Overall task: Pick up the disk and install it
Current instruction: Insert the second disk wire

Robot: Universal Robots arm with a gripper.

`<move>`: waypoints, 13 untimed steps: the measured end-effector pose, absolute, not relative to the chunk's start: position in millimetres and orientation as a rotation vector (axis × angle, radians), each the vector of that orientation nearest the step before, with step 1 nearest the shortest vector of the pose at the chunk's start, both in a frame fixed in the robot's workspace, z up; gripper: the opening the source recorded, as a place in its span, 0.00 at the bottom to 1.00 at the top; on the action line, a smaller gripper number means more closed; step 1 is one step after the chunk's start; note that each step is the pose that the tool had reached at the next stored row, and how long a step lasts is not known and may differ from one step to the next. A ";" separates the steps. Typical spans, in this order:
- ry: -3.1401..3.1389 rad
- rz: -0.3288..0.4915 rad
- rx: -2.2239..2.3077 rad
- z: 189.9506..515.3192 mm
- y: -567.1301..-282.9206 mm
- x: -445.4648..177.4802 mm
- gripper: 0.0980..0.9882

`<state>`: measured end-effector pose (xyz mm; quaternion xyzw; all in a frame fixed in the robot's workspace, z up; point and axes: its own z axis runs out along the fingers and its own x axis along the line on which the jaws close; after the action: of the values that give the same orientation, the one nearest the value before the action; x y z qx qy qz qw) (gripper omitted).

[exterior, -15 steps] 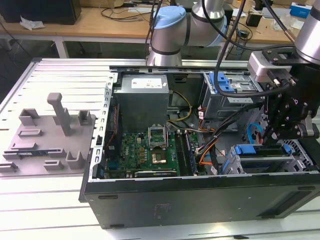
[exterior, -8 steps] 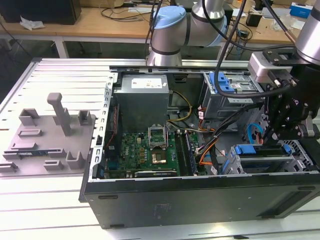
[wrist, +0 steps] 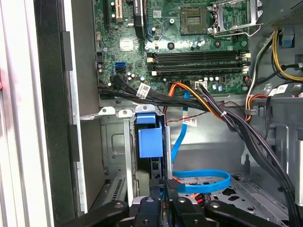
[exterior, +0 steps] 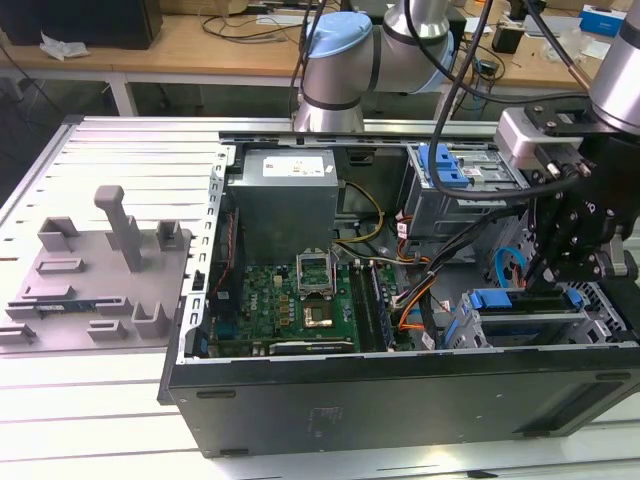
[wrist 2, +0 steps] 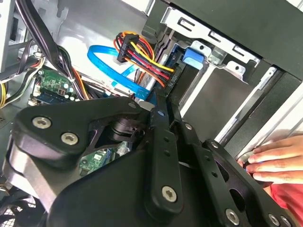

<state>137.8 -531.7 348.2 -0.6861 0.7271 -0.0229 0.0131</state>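
Inside open computer case (exterior: pixel 400 390), at drive cage on exterior view's right, our gripper (wrist: pixel 166 189) sits directly over disk (wrist: pixel 150 142). Disk stands on edge in cage slot, blue carrier tab facing us, long axis running down into bay, in line with fingers (wrist: pixel 171 185). Fingers look drawn together on disk's near edge, though we cannot tell if they truly clamp it. Person's hand (wrist 2: pixel 277 163) rests at table's edge, away from case.
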 end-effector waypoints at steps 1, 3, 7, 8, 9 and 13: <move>2.265 -0.071 -2.138 347.8 -531.7 137.8 0.07; 2.265 -0.071 -2.138 347.2 -531.7 137.9 0.07; 2.265 -0.071 -2.138 345.8 -531.7 138.2 0.07; 2.265 -0.071 -2.138 345.4 -531.7 138.3 0.07; 2.265 -0.071 -2.138 344.9 -531.7 138.5 0.07; 2.264 -0.071 -2.138 343.1 -531.7 138.8 0.07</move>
<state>138.8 -531.7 343.1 -0.6863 0.7268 -0.0229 0.0131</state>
